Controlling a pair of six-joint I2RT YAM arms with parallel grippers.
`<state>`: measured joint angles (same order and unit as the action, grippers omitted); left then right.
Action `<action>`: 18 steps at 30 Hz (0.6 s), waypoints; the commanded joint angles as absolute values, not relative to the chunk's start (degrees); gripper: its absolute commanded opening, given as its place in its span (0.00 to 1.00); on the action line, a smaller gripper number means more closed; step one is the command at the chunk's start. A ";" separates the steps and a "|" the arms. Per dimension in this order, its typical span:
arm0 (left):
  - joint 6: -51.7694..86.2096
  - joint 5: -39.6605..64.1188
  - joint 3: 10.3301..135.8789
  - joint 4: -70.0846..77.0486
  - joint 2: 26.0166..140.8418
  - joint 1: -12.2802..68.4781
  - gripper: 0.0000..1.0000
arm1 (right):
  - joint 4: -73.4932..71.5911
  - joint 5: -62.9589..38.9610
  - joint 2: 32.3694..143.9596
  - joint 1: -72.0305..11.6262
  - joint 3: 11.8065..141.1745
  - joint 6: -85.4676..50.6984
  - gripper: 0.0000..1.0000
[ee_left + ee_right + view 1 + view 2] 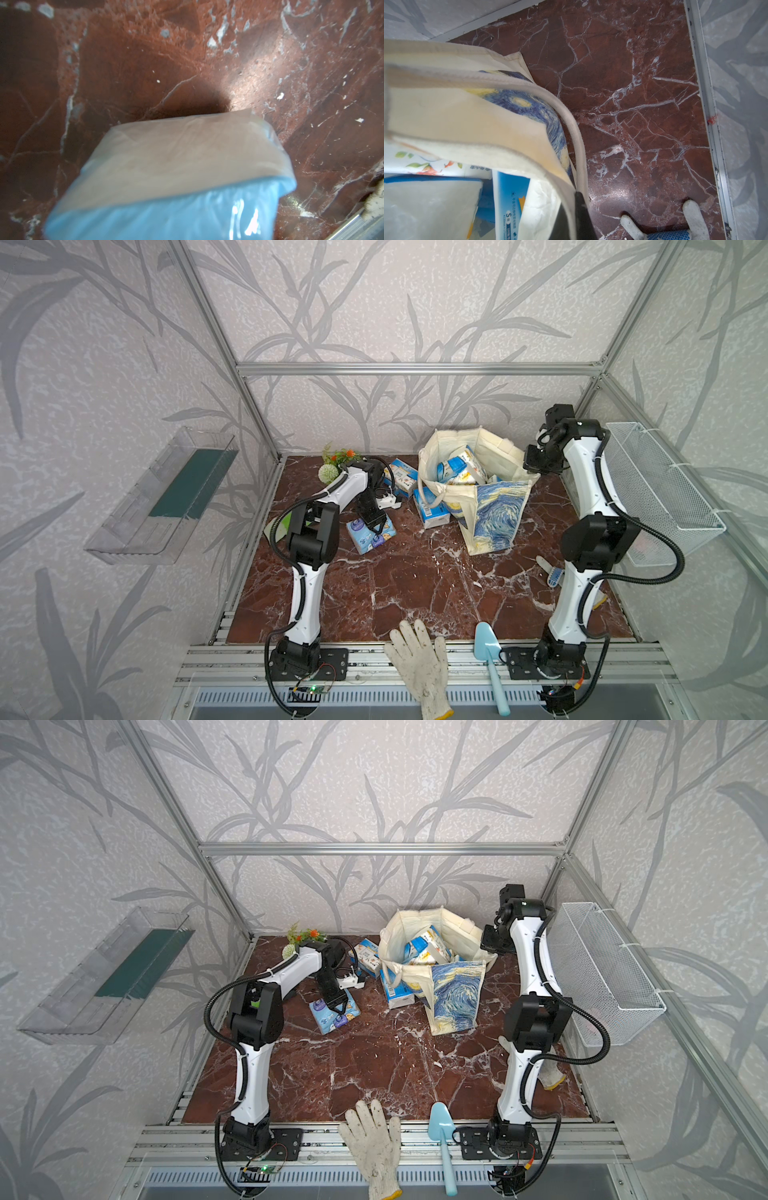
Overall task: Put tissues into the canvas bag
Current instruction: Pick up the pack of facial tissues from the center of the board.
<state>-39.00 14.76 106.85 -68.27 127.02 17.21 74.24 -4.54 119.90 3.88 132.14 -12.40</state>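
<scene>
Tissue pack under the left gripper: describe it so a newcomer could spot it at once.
Find the canvas bag with the swirling blue print on the red marble table. Toward the left arm, past the barcode pack beside the bag, one tissue pack lies flat beneath the left gripper. Only it shows purple cartoon prints.
</scene>
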 commanded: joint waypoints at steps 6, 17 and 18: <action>-34.31 16.53 128.16 -81.66 124.44 17.49 0.48 | 74.74 -4.92 117.89 4.11 131.98 -12.48 0.04; -24.85 15.41 155.23 -78.93 128.54 20.95 0.48 | 74.52 -4.57 118.57 4.13 131.66 -12.51 0.04; -23.80 15.06 154.52 -76.87 128.05 21.52 0.48 | 74.49 -4.58 118.52 4.13 131.63 -12.57 0.04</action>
<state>-27.55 16.56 155.83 -80.14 127.92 19.29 74.08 -4.62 119.90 3.88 132.14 -12.40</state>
